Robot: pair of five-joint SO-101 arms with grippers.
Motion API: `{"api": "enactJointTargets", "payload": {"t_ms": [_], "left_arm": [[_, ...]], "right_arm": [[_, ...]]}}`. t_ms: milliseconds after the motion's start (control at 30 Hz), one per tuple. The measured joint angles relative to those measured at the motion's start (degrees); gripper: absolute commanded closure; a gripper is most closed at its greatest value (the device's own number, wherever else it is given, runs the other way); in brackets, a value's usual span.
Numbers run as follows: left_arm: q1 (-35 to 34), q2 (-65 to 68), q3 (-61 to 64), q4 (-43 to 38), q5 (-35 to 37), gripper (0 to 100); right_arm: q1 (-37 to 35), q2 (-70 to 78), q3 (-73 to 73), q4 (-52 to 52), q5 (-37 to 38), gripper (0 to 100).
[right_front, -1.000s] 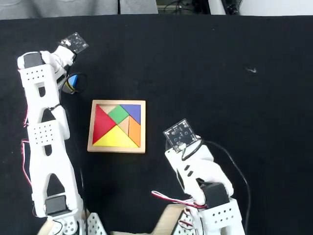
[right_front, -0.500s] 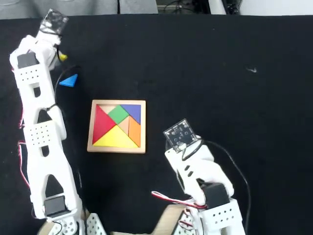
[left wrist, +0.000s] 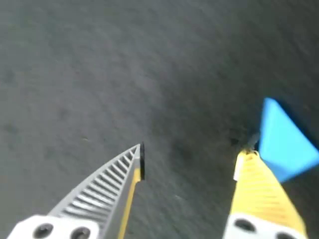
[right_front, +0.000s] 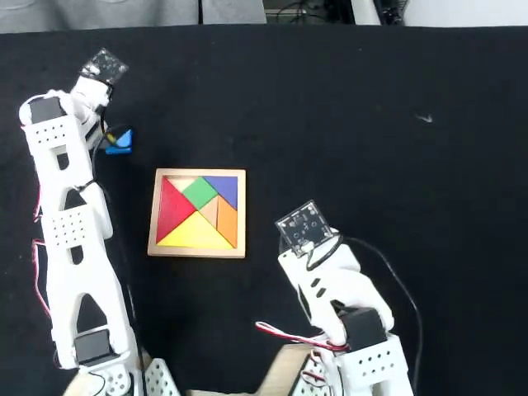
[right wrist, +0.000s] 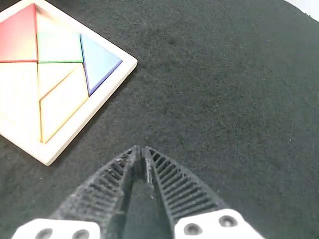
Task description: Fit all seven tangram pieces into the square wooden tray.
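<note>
The square wooden tray lies left of centre and holds red, yellow, green, dark blue, orange and pale pieces. A triangular spot at its far edge shows bare wood. A light blue triangle lies on the black cloth, off the tray's far left corner. My left gripper is open just over the cloth, and the blue triangle lies against the outer side of its yellow fingertip, not between the fingers. My right gripper is shut on nothing, low over the cloth near the tray's right corner.
The left arm stretches along the table's left side. The right arm stands at the near edge, right of the tray. Black cloth covers the table's right half.
The left arm swung out toward the far left corner, leaving the blue triangle on the cloth, then came back beside it. The right arm and the tray have not moved.
</note>
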Motion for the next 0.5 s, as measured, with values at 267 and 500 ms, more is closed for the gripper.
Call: {"api": "enactJointTargets", "payload": {"t_ms": [267, 500], "left_arm": [[2.5, -1.5, -0.4, 11.7, -2.7, 70], [5.2, -13.8, -0.3, 16.5, 10.6, 70]], "right_arm": [[0.0, 0.0, 0.0, 0.0, 0.0, 98.6], [0.0, 0.0, 0.0, 0.0, 0.0, 98.6]]}}
